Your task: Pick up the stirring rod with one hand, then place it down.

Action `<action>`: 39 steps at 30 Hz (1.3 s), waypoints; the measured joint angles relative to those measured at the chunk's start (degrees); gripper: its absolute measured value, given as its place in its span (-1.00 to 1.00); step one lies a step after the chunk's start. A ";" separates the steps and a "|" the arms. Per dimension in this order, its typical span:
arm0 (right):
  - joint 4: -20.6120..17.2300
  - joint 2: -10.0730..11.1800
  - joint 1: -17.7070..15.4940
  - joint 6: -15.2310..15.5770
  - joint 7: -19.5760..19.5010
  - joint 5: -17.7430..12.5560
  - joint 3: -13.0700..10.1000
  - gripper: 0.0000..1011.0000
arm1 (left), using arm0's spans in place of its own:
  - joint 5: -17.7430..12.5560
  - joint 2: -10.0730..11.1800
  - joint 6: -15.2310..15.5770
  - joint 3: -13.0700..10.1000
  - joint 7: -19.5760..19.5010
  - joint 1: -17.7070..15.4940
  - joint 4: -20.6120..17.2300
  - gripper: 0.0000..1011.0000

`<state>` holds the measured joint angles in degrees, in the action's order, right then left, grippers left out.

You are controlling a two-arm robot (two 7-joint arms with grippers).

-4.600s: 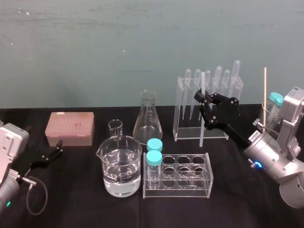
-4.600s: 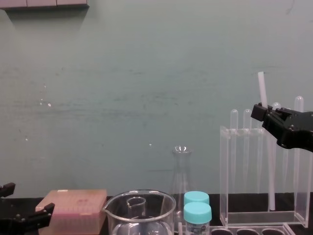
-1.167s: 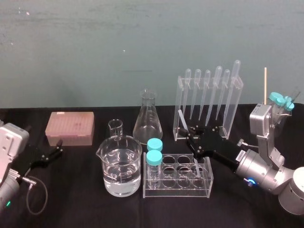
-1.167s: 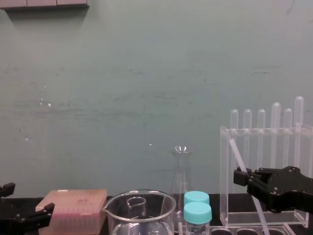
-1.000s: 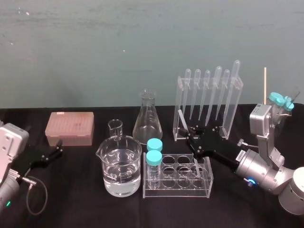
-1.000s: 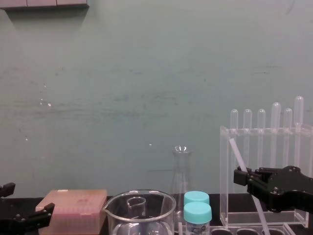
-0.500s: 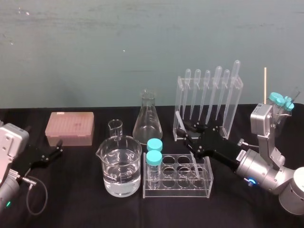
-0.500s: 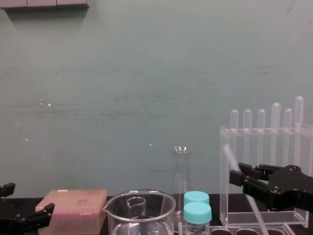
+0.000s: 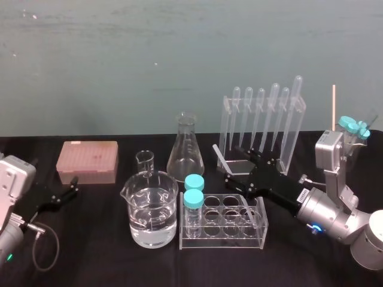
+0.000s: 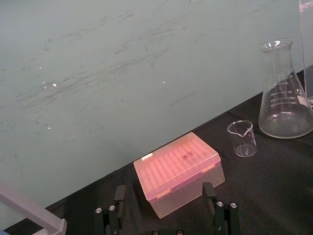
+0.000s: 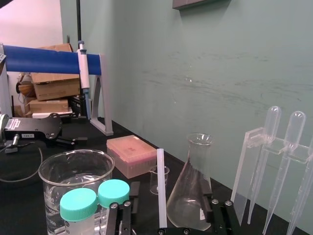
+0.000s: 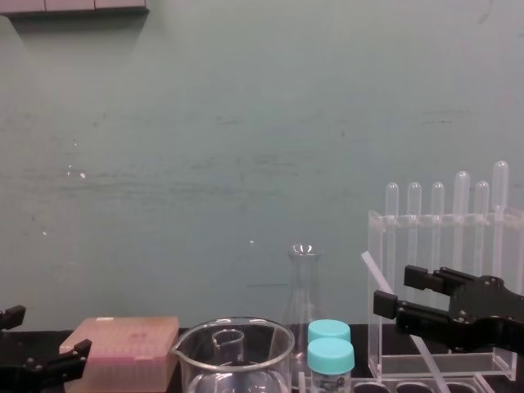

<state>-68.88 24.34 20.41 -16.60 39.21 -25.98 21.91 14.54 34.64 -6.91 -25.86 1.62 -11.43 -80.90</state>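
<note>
Laboratory bench, conical flask, water-filled beaker, pipettes in clear rack, capped vials, pink tip box

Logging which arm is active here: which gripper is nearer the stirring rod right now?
Right. The right gripper sits with its open fingers on either side of the stirring rod; the left gripper is far off by the pink box.

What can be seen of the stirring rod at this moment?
The stirring rod is a thin, straight, translucent whitish stick. It leans at a tilt, with its blunt upper end toward the flask and its lower end down at the clear tube rack. It passes between the open fingers of the right gripper, which do not clamp it.
</note>
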 joint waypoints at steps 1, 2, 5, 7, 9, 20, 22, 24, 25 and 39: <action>0.00 0.00 0.00 0.00 0.00 0.00 0.00 0.52 | 0.00 0.00 0.00 0.00 0.00 0.00 0.00 0.98; 0.00 0.00 0.00 0.00 0.00 0.00 0.00 0.52 | 0.00 0.00 0.00 0.00 0.00 0.00 0.00 0.98; 0.00 0.00 0.00 0.00 0.00 0.00 0.00 0.74 | 0.00 0.00 0.00 0.00 0.00 0.00 0.00 0.98; -0.04 0.00 -0.01 -0.06 0.01 -0.06 -0.04 0.84 | 0.00 0.00 0.00 0.00 0.00 0.00 0.00 0.98; -1.15 -0.34 -0.09 -1.02 0.02 -1.03 -0.89 0.93 | 0.00 0.00 0.00 0.00 0.00 0.00 0.00 0.98; -7.77 -1.68 -1.91 -5.33 -5.58 -1.45 -5.80 0.98 | 0.00 0.00 0.00 0.00 0.00 0.00 0.00 0.98; -8.91 -1.84 -2.76 -5.41 -9.93 1.08 -7.32 0.98 | 0.00 0.00 0.00 0.00 0.00 0.00 0.00 0.98; -9.57 -1.98 -3.60 -4.34 -13.78 2.95 -8.87 0.98 | 0.00 0.00 0.00 0.00 0.00 0.00 0.00 0.98; -9.72 -2.01 -3.89 -3.69 -15.01 3.33 -9.41 0.98 | 0.00 0.00 0.00 0.00 0.00 0.00 0.00 0.98; -11.29 -0.64 -9.53 12.54 -23.51 7.04 -12.65 0.98 | 0.00 0.00 0.00 0.00 0.00 0.00 0.00 0.98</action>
<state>-80.17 23.71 10.87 -4.06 15.69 -18.93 9.27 14.55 34.65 -6.91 -25.86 1.62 -11.43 -80.90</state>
